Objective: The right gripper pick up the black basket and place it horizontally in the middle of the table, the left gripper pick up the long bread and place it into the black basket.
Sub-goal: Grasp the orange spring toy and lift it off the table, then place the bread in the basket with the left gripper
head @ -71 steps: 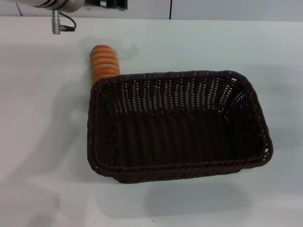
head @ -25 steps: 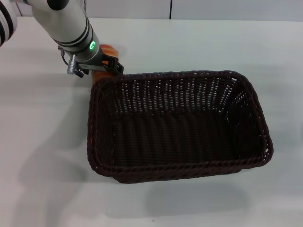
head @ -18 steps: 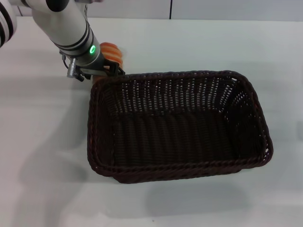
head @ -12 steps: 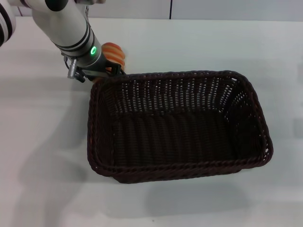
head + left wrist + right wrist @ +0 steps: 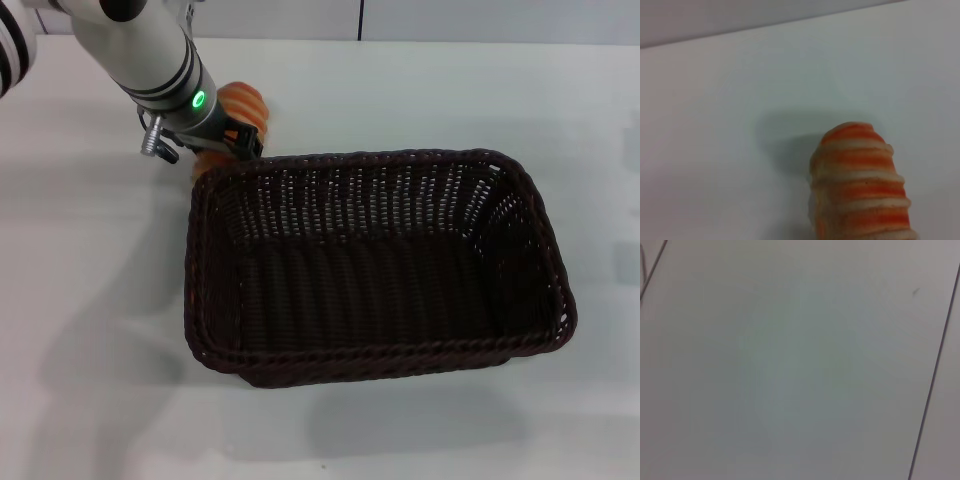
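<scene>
The black basket (image 5: 372, 361) lies lengthwise in the middle of the white table (image 5: 90, 300), open side up and empty. The long bread (image 5: 246, 103), orange and cream striped, sits just outside the basket's far left corner. My left gripper (image 5: 228, 143), on the green-lit arm, is down over the bread and closing on it, with the bread's far end sticking out beyond it. In the left wrist view the bread (image 5: 860, 185) shows close up with a shadow on the table behind it. The right gripper is out of view.
The right wrist view shows only plain grey wall panel with dark seams. A grey wall strip runs along the table's far edge (image 5: 450, 20). The basket's far left rim (image 5: 215, 175) is right beside the left gripper.
The left arm came in from the far left and dropped onto the bread. In the last second the bread's far end has shifted slightly right with the gripper. The basket has not moved.
</scene>
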Controlling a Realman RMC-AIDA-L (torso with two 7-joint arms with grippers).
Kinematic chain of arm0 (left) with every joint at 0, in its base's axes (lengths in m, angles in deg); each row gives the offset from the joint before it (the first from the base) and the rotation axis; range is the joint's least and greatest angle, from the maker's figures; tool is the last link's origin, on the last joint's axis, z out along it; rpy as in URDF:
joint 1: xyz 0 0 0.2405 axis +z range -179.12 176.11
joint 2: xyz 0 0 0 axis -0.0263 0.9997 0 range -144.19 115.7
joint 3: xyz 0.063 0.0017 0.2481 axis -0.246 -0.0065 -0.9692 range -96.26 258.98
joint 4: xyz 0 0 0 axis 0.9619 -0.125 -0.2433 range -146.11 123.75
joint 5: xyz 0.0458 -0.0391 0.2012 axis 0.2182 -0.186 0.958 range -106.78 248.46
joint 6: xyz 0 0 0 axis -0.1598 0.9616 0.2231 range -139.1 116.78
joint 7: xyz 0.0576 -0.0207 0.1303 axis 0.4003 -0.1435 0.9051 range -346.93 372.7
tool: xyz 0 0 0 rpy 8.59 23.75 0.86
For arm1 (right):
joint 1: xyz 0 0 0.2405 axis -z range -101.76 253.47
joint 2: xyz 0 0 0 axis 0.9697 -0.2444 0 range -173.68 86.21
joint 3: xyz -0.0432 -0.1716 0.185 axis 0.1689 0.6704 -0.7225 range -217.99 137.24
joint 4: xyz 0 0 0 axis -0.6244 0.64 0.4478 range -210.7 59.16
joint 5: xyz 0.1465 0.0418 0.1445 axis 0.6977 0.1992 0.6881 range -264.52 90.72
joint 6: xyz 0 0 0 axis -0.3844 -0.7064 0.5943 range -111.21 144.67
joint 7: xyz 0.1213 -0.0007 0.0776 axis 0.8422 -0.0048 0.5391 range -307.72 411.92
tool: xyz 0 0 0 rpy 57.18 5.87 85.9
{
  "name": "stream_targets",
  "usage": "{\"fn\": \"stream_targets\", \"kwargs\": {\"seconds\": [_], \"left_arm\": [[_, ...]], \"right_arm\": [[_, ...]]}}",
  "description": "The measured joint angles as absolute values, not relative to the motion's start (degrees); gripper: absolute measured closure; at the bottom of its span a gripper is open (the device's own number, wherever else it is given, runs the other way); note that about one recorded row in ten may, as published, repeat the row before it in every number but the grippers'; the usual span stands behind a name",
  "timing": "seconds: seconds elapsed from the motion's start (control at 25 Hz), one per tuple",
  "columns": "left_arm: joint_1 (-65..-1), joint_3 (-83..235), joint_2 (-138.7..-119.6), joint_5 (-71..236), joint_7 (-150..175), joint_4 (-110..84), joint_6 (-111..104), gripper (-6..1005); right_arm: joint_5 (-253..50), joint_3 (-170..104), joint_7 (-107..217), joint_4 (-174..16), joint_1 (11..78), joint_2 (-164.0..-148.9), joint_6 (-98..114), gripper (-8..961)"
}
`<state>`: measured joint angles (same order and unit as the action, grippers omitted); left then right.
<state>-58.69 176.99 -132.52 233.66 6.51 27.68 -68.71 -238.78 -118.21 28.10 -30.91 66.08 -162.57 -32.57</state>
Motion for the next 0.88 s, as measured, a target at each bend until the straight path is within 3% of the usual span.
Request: {"fn": "stream_targets", "kwargs": {"seconds": [0.44, 0.88], "left_arm": [[-51.50, 193.71, -132.18, 231.08, 24.61, 40.27, -71.06, 427], [-43.08, 196.19, -132.16, 221.03, 43.76, 70.80, -96.13, 495]], "right_arm": [[-238.46, -119.83, 28.10, -34.95, 63.11, -162.62, -32.60, 571], [-238.24, -122.32, 28.10, -37.41, 61.59, -162.90, -32.61, 571]]}}
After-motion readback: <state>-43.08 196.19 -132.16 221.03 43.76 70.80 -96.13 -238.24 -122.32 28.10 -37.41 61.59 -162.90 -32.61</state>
